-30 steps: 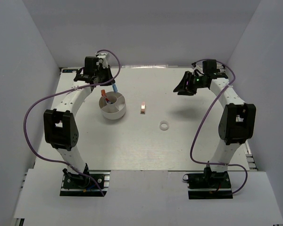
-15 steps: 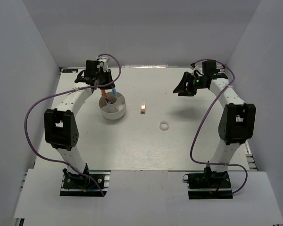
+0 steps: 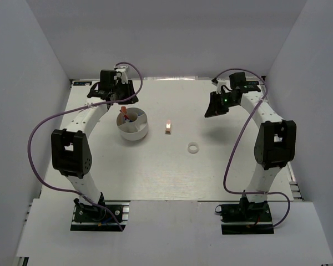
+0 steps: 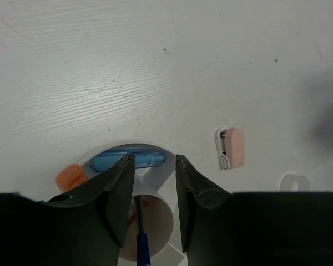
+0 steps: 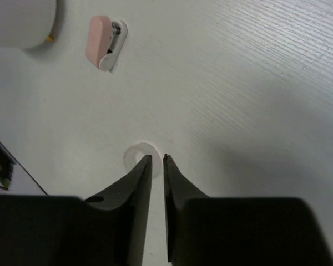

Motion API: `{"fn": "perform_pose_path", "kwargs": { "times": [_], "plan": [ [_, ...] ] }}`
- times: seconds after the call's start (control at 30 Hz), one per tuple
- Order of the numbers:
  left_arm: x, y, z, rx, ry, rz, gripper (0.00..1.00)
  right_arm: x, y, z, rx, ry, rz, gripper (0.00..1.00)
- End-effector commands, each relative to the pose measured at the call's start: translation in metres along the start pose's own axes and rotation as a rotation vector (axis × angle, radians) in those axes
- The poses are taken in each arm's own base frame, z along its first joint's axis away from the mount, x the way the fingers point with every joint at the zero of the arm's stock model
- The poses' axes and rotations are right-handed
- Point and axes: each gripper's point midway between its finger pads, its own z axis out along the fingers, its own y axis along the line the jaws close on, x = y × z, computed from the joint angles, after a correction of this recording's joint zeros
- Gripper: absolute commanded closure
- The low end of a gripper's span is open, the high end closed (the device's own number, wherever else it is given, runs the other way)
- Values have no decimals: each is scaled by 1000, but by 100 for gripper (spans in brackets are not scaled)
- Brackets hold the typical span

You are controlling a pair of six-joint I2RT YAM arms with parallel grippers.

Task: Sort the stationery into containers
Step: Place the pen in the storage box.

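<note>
left pincer (image 4: 154,159) spread, empty, aloft behind thin blue pen (image 4: 142,248) standing in white tub (image 3: 132,134) | right pincer (image 5: 157,159) narrowly spread, empty, aloft over counter (image 5: 250,83) | white ring (image 5: 134,152) below its tips | tan clip (image 5: 101,34) between tub and ring

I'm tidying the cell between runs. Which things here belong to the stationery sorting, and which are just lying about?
Job: tub, clip, ring, blue pen, orange stick.
Lying about: only the purple cables, which are rig wiring.
</note>
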Motion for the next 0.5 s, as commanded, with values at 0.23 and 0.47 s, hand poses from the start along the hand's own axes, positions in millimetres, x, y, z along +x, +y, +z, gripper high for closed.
{"fn": "perform_pose_path", "kwargs": {
  "times": [0.23,0.47],
  "plan": [
    [-97,-58,-101,140,-380,126,50,60,9,27,58,234,-437,82],
    [-82,-80,-143,194,-434,207,43,75,18,49,75,309,-499,83]
  ]
}}
